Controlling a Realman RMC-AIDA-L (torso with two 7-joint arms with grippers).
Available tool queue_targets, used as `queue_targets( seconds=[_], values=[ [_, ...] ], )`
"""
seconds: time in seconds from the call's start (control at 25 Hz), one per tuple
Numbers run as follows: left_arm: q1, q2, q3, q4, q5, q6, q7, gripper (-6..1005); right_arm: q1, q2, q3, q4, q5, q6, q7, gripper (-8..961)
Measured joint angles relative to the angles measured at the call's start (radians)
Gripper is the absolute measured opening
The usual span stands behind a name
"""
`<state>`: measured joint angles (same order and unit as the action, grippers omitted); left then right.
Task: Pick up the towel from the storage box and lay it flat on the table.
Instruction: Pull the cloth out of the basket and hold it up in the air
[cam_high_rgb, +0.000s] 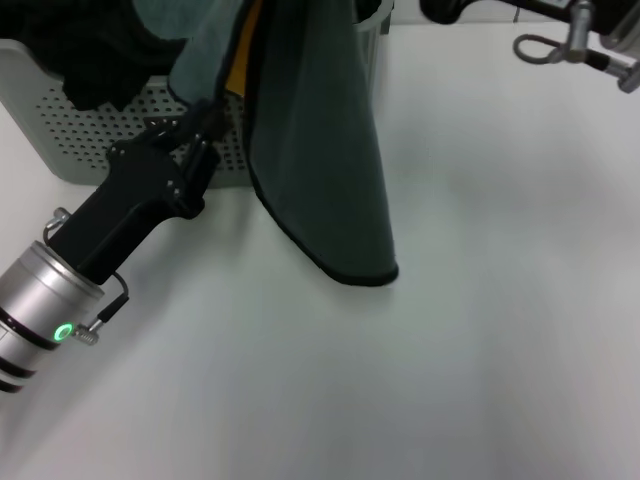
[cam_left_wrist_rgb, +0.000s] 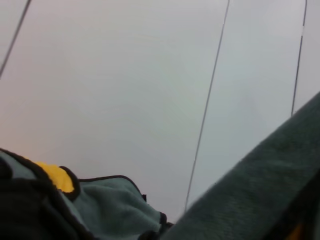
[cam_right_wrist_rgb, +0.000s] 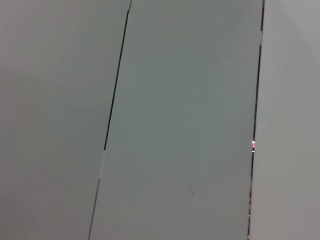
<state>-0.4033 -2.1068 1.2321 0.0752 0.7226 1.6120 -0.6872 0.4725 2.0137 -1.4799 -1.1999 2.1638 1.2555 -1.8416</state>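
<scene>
At the far left of the head view the sage-green perforated plastic storage box (cam_high_rgb: 90, 125) stands on the plain white table (cam_high_rgb: 480, 330), with an all-black cloth (cam_high_rgb: 95, 45) heaped inside it against the rim. In front of the box the left gripper (cam_high_rgb: 205, 125), a black body on a silver wrist with a green light, reaches up along the dotted wall. Its fingers are still part open at a fold of the towel (cam_high_rgb: 320, 150), though the tips are buried in the cloth and hard to make out.

The towel, dark teal-green with thin black edge trim and a strip of mustard yellow showing near the top, hangs in the air beside the box. Its upper part runs out of view and its lowest corner dangles just above the table or brushes it; which of the two is unclear. In the left wrist view folds of the same towel (cam_left_wrist_rgb: 112, 210) fill the near edge, teal with a yellow patch and black trim, before a pale panelled wall (cam_left_wrist_rgb: 125, 85).

At the far right the right gripper (cam_high_rgb: 575, 45) sits at the table's back corner, well apart from the towel; whether its fingers are spread or pressed together I cannot tell.
</scene>
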Motion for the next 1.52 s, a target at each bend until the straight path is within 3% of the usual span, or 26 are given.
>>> queue_targets(
  seconds=[0.4, 0.8, 1.04, 1.24, 1.36, 1.4, 1.52],
  values=[
    [0.023, 0.001, -0.001, -0.002, -0.041, -0.006, 0.003, 137, 0.002, -0.003, 0.095, 0.019, -0.031, 0.082, 0.084, 11],
    [0.023, 0.002, 0.010, 0.005, 0.000, 0.001, 0.007, 22, 0.008, -0.001, 0.114, 0.036, -0.032, 0.082, 0.098, 11],
    [0.032, 0.002, 0.011, 0.001, -0.001, 0.015, 0.022, 34, 0.008, -0.001, 0.115, 0.036, -0.032, 0.084, 0.102, 11],
    [0.054, 0.011, 0.005, 0.003, -0.003, 0.116, -0.002, 27, -0.003, -0.003, 0.129, 0.039, -0.032, 0.094, 0.114, 11],
    [0.088, 0.020, -0.002, 0.010, -0.026, 0.248, -0.014, 13, -0.005, -0.011, 0.131, 0.053, -0.032, 0.106, 0.128, 11],
    [0.094, 0.024, -0.002, 0.012, -0.031, 0.285, -0.018, 9, -0.005, -0.023, 0.134, 0.086, -0.037, 0.109, 0.144, 11],
    [0.110, 0.033, -0.002, 0.032, -0.034, 0.365, -0.038, 4, -0.006, -0.025, 0.144, 0.117, -0.040, 0.112, 0.146, 11]
  ],
)
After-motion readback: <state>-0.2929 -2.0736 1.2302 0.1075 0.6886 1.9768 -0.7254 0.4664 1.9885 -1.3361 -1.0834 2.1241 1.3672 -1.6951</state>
